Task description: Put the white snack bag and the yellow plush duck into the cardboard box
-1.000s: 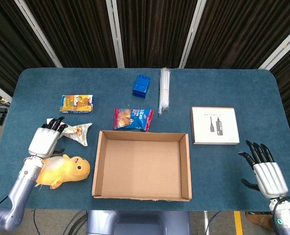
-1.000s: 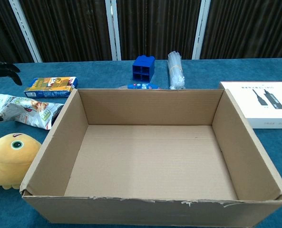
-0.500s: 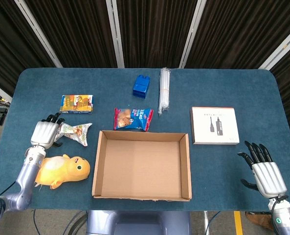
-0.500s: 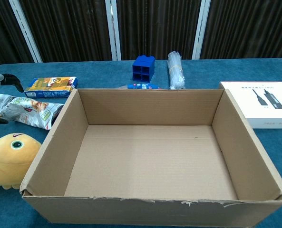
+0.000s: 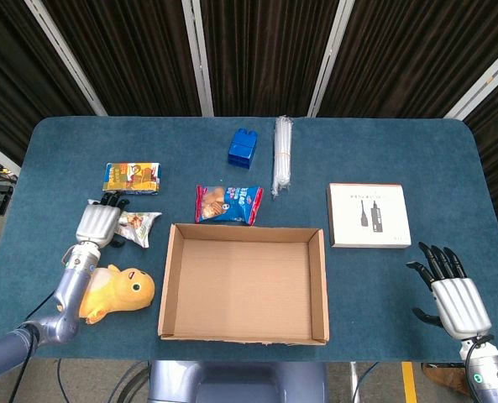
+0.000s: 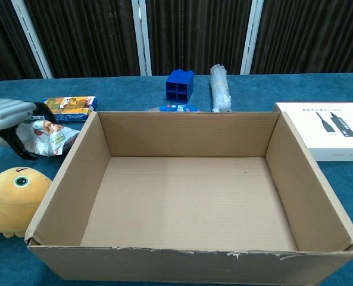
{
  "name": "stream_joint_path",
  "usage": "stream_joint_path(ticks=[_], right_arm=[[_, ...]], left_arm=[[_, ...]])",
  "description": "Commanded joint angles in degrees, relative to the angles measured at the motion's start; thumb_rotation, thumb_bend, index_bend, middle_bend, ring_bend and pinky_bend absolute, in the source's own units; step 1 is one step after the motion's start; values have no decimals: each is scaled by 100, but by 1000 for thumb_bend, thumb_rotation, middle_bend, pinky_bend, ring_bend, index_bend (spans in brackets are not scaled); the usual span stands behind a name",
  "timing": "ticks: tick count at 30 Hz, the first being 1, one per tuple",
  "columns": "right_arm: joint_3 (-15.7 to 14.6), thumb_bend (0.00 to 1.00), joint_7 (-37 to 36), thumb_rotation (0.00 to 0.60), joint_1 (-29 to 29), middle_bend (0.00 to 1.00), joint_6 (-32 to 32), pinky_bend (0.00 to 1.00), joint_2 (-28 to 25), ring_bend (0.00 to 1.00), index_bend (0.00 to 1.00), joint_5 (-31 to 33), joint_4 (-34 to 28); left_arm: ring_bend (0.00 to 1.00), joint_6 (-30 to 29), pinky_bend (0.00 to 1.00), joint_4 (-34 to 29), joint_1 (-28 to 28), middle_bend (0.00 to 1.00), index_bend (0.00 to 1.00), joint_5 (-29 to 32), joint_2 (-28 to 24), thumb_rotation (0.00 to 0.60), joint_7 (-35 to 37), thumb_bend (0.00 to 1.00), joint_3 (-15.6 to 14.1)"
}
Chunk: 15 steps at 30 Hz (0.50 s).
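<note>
The white snack bag [image 5: 139,227] [image 6: 52,136] lies on the blue table just left of the cardboard box [image 5: 167,281] [image 6: 188,134], which stands empty with its top open. My left hand [image 5: 97,224] [image 6: 8,117] grips the bag's left end, with its fingers curled over the top and its thumb underneath. The yellow plush duck [image 5: 121,290] [image 6: 9,199] lies near the front edge, below that hand and beside the box's left wall. My right hand [image 5: 452,295] hovers open with its fingers spread at the front right, far from everything; the chest view does not show it.
Behind the cardboard box lie an orange-and-blue snack carton [image 5: 132,177] [image 6: 69,105], a red-and-blue snack bag [image 5: 228,204] [image 6: 179,109], a blue block [image 5: 243,149] [image 6: 180,86] and a bundle of clear straws [image 5: 282,155] [image 6: 219,89]. A flat white box [image 5: 368,216] [image 6: 334,132] sits to the right.
My left hand has moved right onto the snack bag and its fingers have closed around the bag's left end. The right hand has barely shifted.
</note>
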<state>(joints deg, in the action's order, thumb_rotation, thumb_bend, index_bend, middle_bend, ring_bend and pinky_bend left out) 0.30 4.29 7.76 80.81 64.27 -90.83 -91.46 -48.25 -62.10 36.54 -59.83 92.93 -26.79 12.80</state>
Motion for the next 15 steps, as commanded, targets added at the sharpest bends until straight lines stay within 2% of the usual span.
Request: stream_joint_path(ticks=[1, 5, 15], right_arm=[[-10, 0, -33, 600, -2, 18, 18, 0, -15, 0, 253, -32, -8], [-29, 0, -81, 600, 0, 19, 25, 0, -32, 0, 256, -75, -5], [-54, 0, -121, 600, 7, 16, 13, 0, -34, 0, 256, -114, 20]], left_arm=[[6, 81, 284, 27, 150, 2, 142, 0, 136, 600, -106, 86, -8], [32, 109, 294, 103, 304, 22, 166, 47, 314, 600, -324, 116, -28], [483, -66, 512, 328, 477, 435, 575, 394, 682, 600, -990, 440, -60]])
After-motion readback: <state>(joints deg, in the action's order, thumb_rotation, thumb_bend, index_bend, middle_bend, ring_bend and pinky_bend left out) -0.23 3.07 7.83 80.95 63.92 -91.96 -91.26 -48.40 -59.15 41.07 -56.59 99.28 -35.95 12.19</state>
